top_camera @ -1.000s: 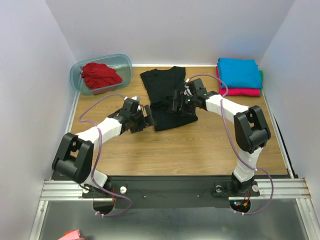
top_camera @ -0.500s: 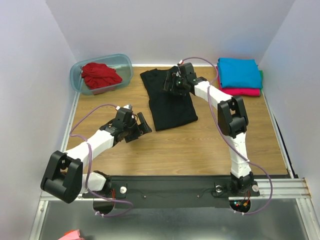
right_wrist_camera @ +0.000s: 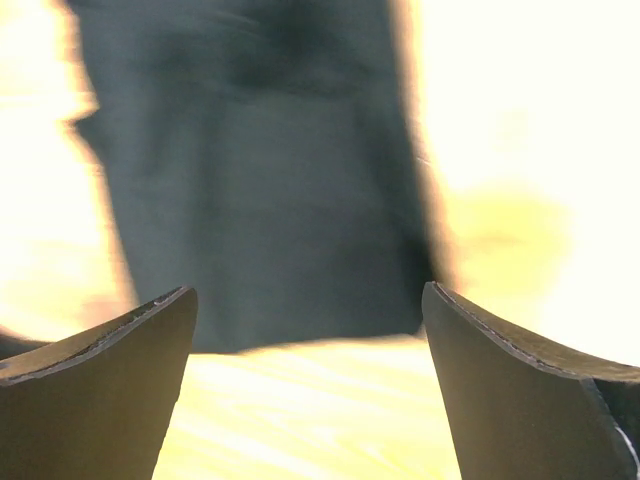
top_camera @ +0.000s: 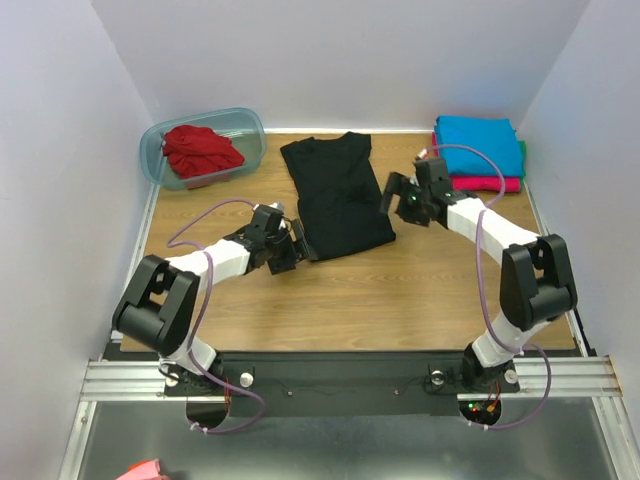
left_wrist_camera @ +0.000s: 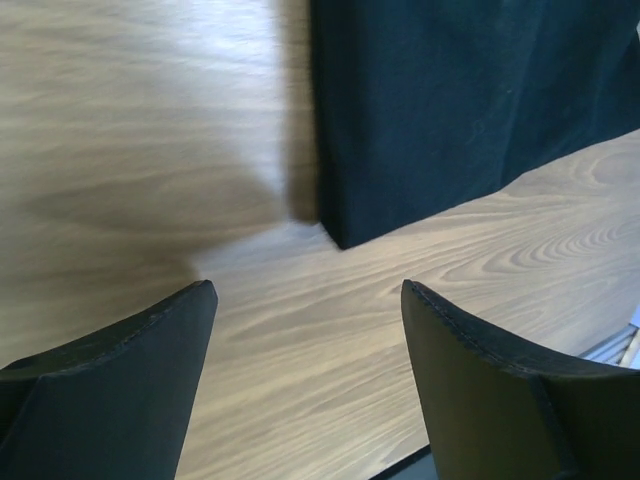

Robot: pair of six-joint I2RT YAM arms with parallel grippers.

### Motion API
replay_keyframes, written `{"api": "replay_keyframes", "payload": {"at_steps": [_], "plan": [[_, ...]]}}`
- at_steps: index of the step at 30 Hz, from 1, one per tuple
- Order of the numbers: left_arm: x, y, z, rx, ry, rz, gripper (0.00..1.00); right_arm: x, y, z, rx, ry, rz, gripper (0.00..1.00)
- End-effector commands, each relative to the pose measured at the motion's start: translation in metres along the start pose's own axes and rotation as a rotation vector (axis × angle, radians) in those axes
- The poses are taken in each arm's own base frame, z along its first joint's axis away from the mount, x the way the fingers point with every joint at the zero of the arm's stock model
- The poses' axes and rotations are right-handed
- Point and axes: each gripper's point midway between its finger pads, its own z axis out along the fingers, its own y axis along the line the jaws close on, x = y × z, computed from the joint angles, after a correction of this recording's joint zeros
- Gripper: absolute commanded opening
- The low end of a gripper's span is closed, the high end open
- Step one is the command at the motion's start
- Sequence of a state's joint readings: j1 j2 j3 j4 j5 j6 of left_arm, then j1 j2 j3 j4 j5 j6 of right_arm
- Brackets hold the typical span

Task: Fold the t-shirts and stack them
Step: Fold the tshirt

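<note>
We have bare table (top_camera: 400, 290) free across the near half. At the back, the tub (top_camera: 252, 140) blocks the left corner, the folded stack (top_camera: 478, 148) the right; the black shirt (top_camera: 335, 195) lies flat between, and walls (top_camera: 60, 150) close three sides.

A flat t-shirt (top_camera: 335, 195) lay on the counter (top_camera: 420, 290), toward the back. A tub (top_camera: 252, 124) in the far left corner held a crumpled t-shirt (top_camera: 200, 150). Folded t-shirts (top_camera: 478, 145) were stacked in the far right corner. The left gripper (top_camera: 298, 241) sat at the flat t-shirt's near left corner, and the right gripper (top_camera: 393, 197) was just beside its right edge.
</note>
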State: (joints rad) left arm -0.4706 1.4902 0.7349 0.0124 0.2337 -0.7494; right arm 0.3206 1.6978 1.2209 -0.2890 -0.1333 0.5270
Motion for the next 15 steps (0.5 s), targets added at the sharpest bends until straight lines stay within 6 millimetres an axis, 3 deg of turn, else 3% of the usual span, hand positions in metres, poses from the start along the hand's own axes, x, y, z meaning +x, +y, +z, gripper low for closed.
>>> {"api": "replay_keyframes", "payload": {"at_steps": [1, 2, 6, 10, 15], "plan": [[-0.009, -0.034, 0.012, 0.099, 0.002, 0.041, 0.78, 0.034, -0.043, -0.007, 0.092, 0.041, 0.042, 1.0], [-0.006, -0.037, 0.016, 0.106, 0.018, 0.05, 0.7, 0.046, -0.05, -0.007, 0.107, 0.062, 0.05, 1.0], [-0.001, -0.036, 0.028, 0.09, 0.048, 0.045, 0.57, 0.053, -0.063, 0.001, 0.138, 0.078, 0.084, 0.91], [0.002, -0.029, 0.037, 0.059, 0.056, 0.033, 0.52, 0.051, -0.067, 0.013, 0.14, 0.07, 0.129, 0.82], [0.001, -0.021, 0.044, 0.02, 0.056, 0.029, 0.46, 0.057, -0.057, 0.016, 0.087, 0.1, 0.159, 0.62]]}}
